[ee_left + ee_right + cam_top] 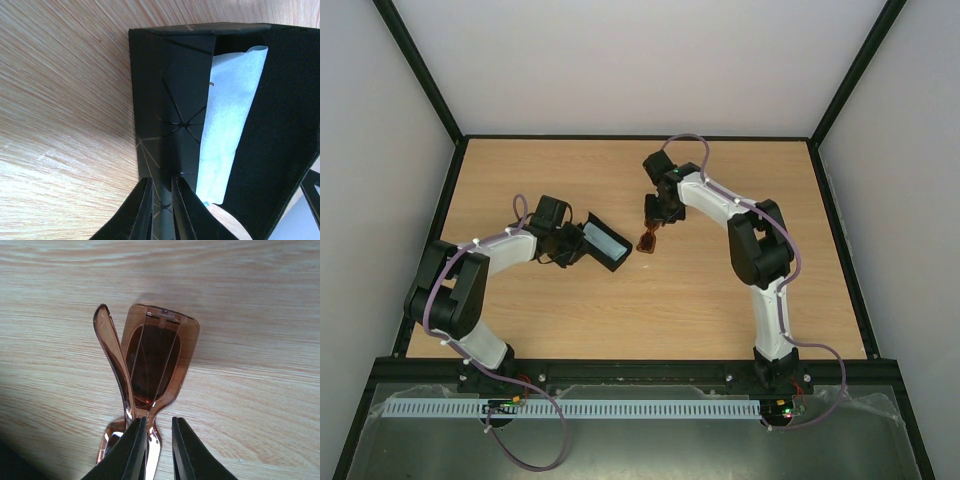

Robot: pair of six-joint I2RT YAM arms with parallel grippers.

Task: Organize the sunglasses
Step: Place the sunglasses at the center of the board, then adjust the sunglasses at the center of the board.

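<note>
The sunglasses [150, 360] have a brown see-through frame and amber lenses, and lie folded on the wood with one temple arm sprung slightly outward. My right gripper [157, 422] stands over their bridge. Its left finger touches the frame and a sliver of table shows beside the right finger, so the jaws are narrowly open. From above, the sunglasses [646, 240] sit just under that gripper [655, 218]. My left gripper [162, 182] is narrowly open over a wall of the black case [170, 90], which stands open with a light blue cloth [230, 115] inside.
The case [605, 245] is left of the table's centre and its mouth faces the sunglasses, a short gap away. A black frame [640, 137] borders the wooden table, and grey walls rise behind and on both sides.
</note>
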